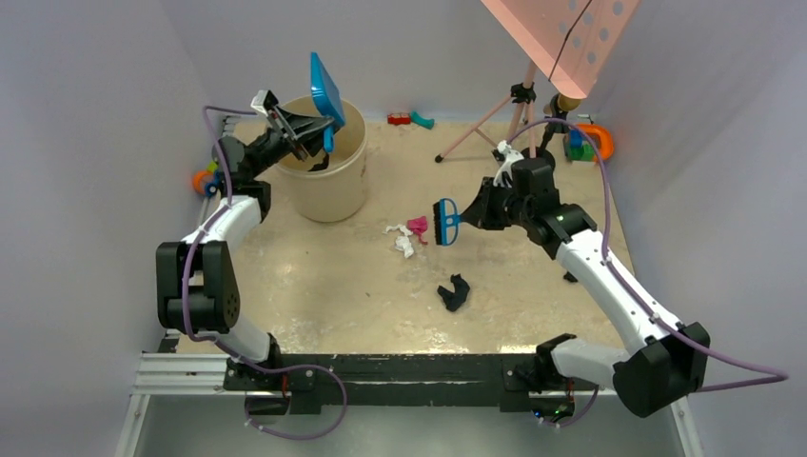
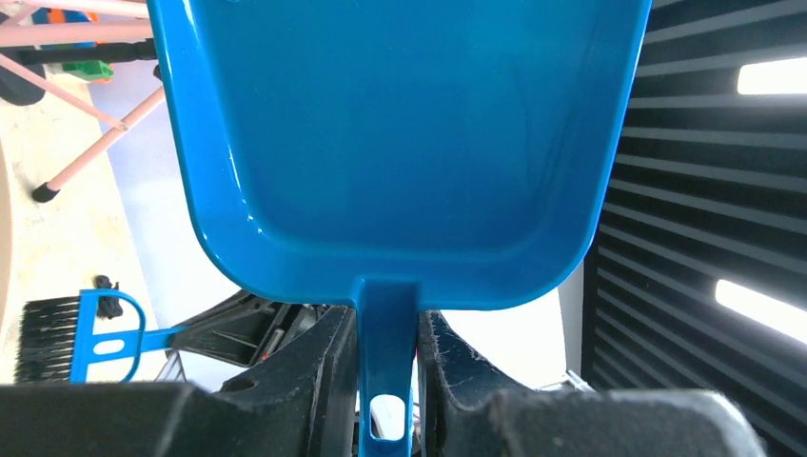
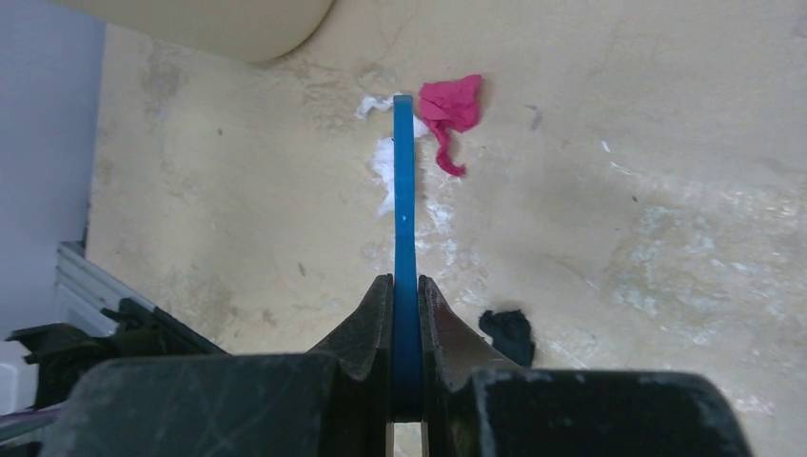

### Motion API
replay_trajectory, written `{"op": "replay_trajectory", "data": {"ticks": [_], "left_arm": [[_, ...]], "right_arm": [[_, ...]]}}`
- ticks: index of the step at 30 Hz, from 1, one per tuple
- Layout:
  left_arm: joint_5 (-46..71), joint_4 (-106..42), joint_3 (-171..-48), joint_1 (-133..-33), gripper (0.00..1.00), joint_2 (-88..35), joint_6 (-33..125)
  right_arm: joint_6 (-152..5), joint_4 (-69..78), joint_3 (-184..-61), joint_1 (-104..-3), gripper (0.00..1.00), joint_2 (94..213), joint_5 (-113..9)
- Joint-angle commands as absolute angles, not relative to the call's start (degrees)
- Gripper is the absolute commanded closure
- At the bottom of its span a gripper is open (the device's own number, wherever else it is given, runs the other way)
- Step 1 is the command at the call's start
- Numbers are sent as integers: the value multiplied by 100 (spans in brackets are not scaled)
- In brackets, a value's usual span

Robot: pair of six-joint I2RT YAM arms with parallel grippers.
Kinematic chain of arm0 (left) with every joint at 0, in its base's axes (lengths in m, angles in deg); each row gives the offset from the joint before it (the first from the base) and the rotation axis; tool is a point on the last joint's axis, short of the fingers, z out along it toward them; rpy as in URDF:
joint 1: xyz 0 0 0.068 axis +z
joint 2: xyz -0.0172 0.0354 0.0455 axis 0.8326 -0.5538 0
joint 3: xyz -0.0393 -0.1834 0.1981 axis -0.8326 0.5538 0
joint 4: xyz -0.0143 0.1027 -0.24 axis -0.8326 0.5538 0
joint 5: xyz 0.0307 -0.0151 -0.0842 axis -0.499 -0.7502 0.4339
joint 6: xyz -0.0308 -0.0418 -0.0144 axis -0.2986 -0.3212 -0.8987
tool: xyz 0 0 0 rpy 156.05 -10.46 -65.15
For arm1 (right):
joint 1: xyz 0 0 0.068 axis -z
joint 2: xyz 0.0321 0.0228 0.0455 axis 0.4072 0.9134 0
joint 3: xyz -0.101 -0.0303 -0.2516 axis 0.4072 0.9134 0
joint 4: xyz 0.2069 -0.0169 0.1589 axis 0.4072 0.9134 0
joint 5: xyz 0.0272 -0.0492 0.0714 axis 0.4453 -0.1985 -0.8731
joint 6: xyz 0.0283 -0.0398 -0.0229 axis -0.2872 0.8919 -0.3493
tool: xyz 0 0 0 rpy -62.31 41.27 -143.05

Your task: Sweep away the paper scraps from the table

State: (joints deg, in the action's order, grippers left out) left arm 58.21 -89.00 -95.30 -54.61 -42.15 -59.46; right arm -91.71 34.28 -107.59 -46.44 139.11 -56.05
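A white scrap [image 1: 401, 238] and a magenta scrap [image 1: 418, 226] lie mid-table; a black scrap [image 1: 455, 292] lies nearer the front. In the right wrist view the magenta scrap [image 3: 451, 109], white scrap [image 3: 383, 162] and black scrap [image 3: 508, 331] show below the brush. My right gripper [image 1: 473, 215] is shut on the blue hand brush [image 1: 445, 221], held just right of the scraps; the brush handle [image 3: 404, 209] is edge-on between its fingers. My left gripper [image 1: 303, 133] is shut on the handle of the blue dustpan [image 1: 325, 89], tilted up over the beige bucket [image 1: 333, 181]. The dustpan [image 2: 400, 143] looks empty.
The beige tabletop [image 1: 362, 295] has a black front bar [image 1: 381, 367]. A pink stand [image 1: 495, 109] with a perforated pink panel [image 1: 571, 38] is at the back. Plastic toys sit at the back [image 1: 409, 120], back right [image 1: 588, 143] and left edge [image 1: 204, 179].
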Motion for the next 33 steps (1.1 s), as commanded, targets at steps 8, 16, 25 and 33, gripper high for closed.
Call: {"op": "replay_trajectory", "data": {"ticks": [8,16,25,33], "left_arm": [[6443,-6754,-10092,-5467,100,-3075,-4445],[5172,-103,-11607,-5983,98,-1957,756],[4349,1525,-11419,-6695,98,-1665,2259],[3888,1915,-10675,-6962,97,-1318,2847]], "right_arm": [[-11714,141,-10295,-4788,100,14808,-7041],[-12887,-486,-11026,-5294,100,16411,-6133],[-13721,-655,-10777,-5416,100,17362,-5272],[-13227,1755,-10646,-5405,100,16515,-3660]]}}
